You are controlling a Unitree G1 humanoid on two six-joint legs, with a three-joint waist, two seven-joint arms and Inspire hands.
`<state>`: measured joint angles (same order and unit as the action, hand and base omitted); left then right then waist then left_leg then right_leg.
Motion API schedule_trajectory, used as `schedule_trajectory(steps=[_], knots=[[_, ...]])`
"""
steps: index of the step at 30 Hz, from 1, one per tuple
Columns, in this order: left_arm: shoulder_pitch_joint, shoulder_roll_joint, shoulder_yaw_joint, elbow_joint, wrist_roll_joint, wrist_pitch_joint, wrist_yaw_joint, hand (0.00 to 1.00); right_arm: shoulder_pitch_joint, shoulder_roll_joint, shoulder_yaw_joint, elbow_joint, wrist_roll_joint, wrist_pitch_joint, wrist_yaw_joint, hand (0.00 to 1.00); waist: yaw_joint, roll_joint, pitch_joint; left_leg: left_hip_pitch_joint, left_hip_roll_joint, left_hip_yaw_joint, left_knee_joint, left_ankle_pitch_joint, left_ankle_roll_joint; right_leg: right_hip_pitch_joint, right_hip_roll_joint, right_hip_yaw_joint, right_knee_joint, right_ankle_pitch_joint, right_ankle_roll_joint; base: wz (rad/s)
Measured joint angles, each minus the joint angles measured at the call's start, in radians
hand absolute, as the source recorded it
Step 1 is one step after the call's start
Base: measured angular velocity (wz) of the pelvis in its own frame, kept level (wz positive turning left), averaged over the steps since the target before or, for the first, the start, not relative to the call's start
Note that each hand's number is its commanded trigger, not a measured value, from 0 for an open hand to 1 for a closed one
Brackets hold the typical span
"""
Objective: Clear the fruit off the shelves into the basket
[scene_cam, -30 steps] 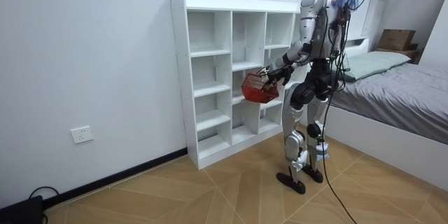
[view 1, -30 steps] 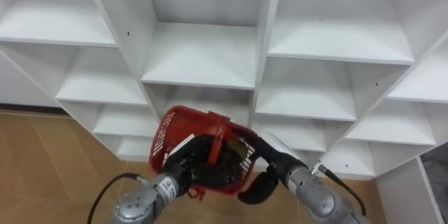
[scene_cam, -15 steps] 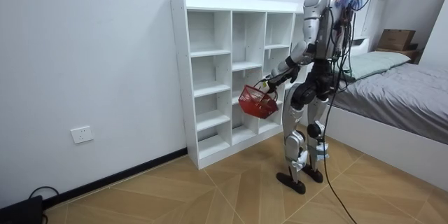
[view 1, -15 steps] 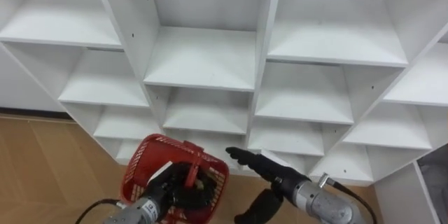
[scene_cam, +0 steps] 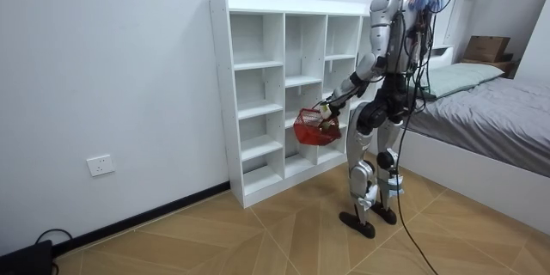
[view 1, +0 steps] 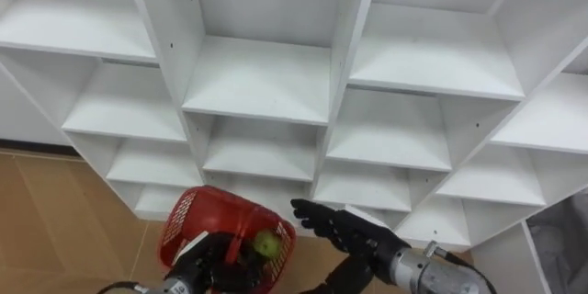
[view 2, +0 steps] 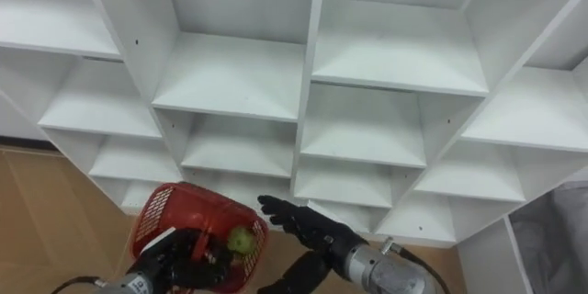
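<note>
The robot stands facing the closet (view 1: pixel 340 64), close to its middle column, with the bed (scene_cam: pixel 498 129) at its 3 o'clock.

In the eye views the basket (view 1: pixel 193 220) hangs at 7 o'clock, low, in front of the closet's bottom shelves and above the floor (view 1: pixel 55 211). One green fruit (view 1: pixel 266 243) lies inside it, against the wall at the basket's 3 o'clock side. The left robot hand (view 1: pixel 209 268) is at the basket's 6 o'clock edge with its fingers curled on the handle, and it carries the load alone. The right robot hand (view 1: pixel 344 228) is at 5 o'clock, just beside the basket's rim but apart from it. It is wide, holds nothing, and its straight fingers point toward 10 o'clock.

Risks from here, as I judge them:
- The fruit sits below the rim. How level the basket hangs cannot be told, so a swing or a tip toward 3 o'clock could roll the fruit out onto the floor.
- The right robot hand is close to that same rim. A reach toward the shelves at 12 o'clock that cuts across could knock the basket and shake the fruit loose.
- The basket is near the lower shelf edges. If the robot bends or steps in, the basket could strike a board and twist in the one-handed hold.
</note>
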<state>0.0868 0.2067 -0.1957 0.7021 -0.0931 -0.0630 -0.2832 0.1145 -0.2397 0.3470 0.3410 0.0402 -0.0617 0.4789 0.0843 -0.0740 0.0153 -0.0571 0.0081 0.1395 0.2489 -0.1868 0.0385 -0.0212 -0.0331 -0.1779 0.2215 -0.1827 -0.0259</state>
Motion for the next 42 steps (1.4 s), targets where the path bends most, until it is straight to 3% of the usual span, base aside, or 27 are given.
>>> schedule_trajectory(steps=[4, 6, 9, 15, 19, 25, 27, 33, 38, 42], knots=[[0.007, -0.003, 0.001, 0.007, 0.000, -0.001, 0.027, 1.00, 0.035, 0.001, -0.033, -0.004, 0.010, 0.000, -0.033, 0.00, -0.004, 0.003, -0.0026, 0.004, -0.001, 0.000, -0.005, -0.001, 0.000, 0.010, 0.001, 0.000, -0.002, 0.002, 0.002, 0.00], [0.037, -0.014, 0.032, 0.031, -0.001, -0.003, 0.055, 1.00, 0.070, 0.004, -0.068, -0.008, 0.011, -0.005, -0.064, 0.00, -0.009, 0.012, -0.0088, 0.023, -0.003, 0.002, -0.021, -0.001, 0.000, 0.021, 0.001, 0.002, -0.007, 0.002, 0.002, -0.04], [0.079, -0.019, 0.061, 0.066, -0.015, -0.003, 0.089, 1.00, 0.098, 0.004, -0.104, 0.009, 0.011, -0.005, -0.112, 0.00, -0.026, 0.026, -0.0120, 0.054, -0.004, 0.002, -0.042, -0.002, -0.001, 0.049, 0.002, -0.002, -0.020, 0.002, 0.003, 0.00], [0.126, -0.039, 0.137, 0.076, -0.014, -0.004, 0.125, 1.00, 0.135, 0.013, -0.196, 0.106, -0.023, -0.031, -0.208, 0.00, -0.037, 0.032, -0.0115, 0.067, -0.006, 0.002, -0.049, -0.003, -0.002, 0.066, 0.001, -0.002, -0.028, 0.001, 0.005, 0.00], [0.161, -0.040, 0.169, 0.076, -0.014, -0.007, 0.144, 1.00, 0.152, 0.049, -0.252, 0.208, -0.024, -0.039, -0.261, 0.00, -0.056, 0.030, -0.0131, 0.086, -0.007, 0.001, -0.052, -0.003, -0.003, 0.089, 0.003, -0.005, -0.055, 0.001, 0.006, 0.02], [0.162, -0.045, 0.197, 0.081, -0.031, -0.013, 0.166, 1.00, 0.194, 0.058, -0.283, 0.285, -0.013, -0.073, -0.346, 0.00, -0.065, 0.035, -0.0149, 0.095, -0.008, -0.007, -0.053, -0.003, -0.003, 0.111, 0.003, -0.016, -0.069, 0.006, 0.007, 0.05], [0.142, -0.045, 0.197, 0.143, -0.036, -0.030, 0.169, 1.00, 0.176, 0.057, -0.295, 0.372, -0.010, -0.087, -0.382, 0.00, -0.065, 0.041, -0.0157, 0.106, -0.008, -0.006, -0.060, -0.003, -0.004, 0.117, 0.004, -0.016, -0.070, 0.005, 0.008, 0.00], [0.121, -0.052, 0.233, 0.283, -0.056, -0.032, 0.186, 1.00, 0.153, 0.060, -0.343, 0.559, 0.002, -0.090, -0.472, 0.00, -0.079, 0.050, -0.0138, 0.126, -0.010, -0.009, -0.063, -0.007, -0.004, 0.143, 0.003, -0.019, -0.079, 0.000, 0.010, 0.01], [0.131, -0.062, 0.314, 0.341, -0.061, -0.030, 0.191, 1.00, 0.152, 0.086, -0.419, 0.680, 0.001, -0.091, -0.521, 0.00, -0.080, 0.044, -0.0137, 0.136, -0.011, -0.010, -0.066, -0.009, -0.005, 0.152, 0.004, -0.017, -0.084, 0.000, 0.010, 0.00], [0.135, -0.063, 0.340, 0.383, -0.053, -0.030, 0.191, 1.00, 0.143, 0.085, -0.439, 0.767, 0.042, -0.089, -0.535, 0.00, -0.080, 0.037, -0.0102, 0.137, -0.015, -0.010, -0.077, -0.009, -0.005, 0.152, 0.003, -0.010, -0.086, -0.002, 0.014, 0.00]])
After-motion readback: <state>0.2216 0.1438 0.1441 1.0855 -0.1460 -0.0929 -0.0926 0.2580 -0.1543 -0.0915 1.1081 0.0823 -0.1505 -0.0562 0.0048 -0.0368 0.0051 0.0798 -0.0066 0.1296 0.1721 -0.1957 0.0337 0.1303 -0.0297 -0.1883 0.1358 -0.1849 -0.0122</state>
